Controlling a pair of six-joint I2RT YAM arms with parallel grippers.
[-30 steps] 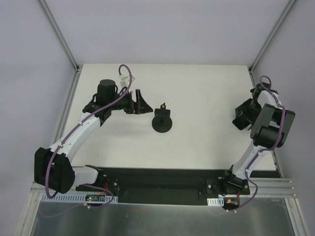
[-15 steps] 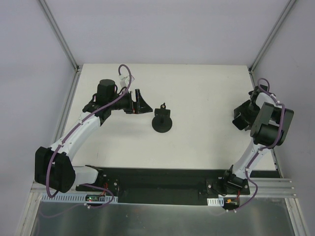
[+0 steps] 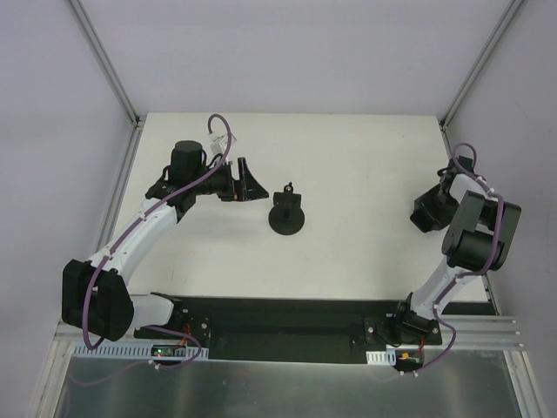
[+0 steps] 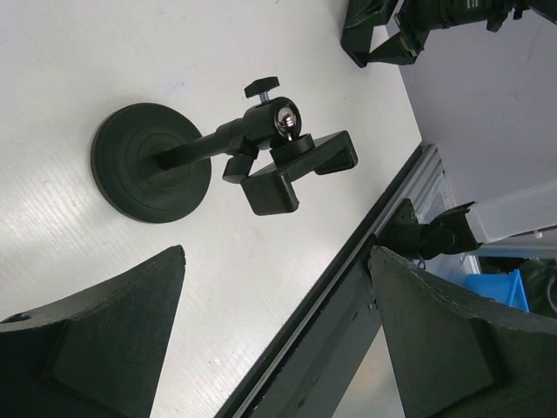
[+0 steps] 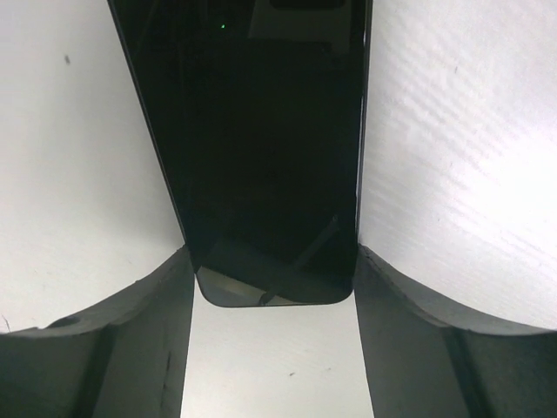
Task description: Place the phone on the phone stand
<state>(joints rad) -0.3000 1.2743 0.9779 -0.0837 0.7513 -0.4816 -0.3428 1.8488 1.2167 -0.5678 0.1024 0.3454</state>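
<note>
The phone stand (image 3: 286,214) stands mid-table; in the left wrist view its disc base (image 4: 152,163), post and clip head (image 4: 296,165) all show. My left gripper (image 3: 250,181) is open and empty just left of the stand, which lies ahead of its fingers (image 4: 277,257). The phone (image 5: 261,139), a glossy black slab, shows in the right wrist view. My right gripper (image 5: 272,252) has its two fingers against the phone's long edges at its near end. In the top view the right gripper (image 3: 430,210) hides the phone at the table's right side.
The white table (image 3: 348,165) is bounded by grey side walls and metal frame posts. A black strip (image 3: 287,318) with the arm bases runs along the near edge. The right arm's elbow (image 3: 477,233) hangs near the table's right edge.
The right arm's elbow has dropped toward the near edge and its gripper has shifted slightly. The left arm and the stand have not moved.
</note>
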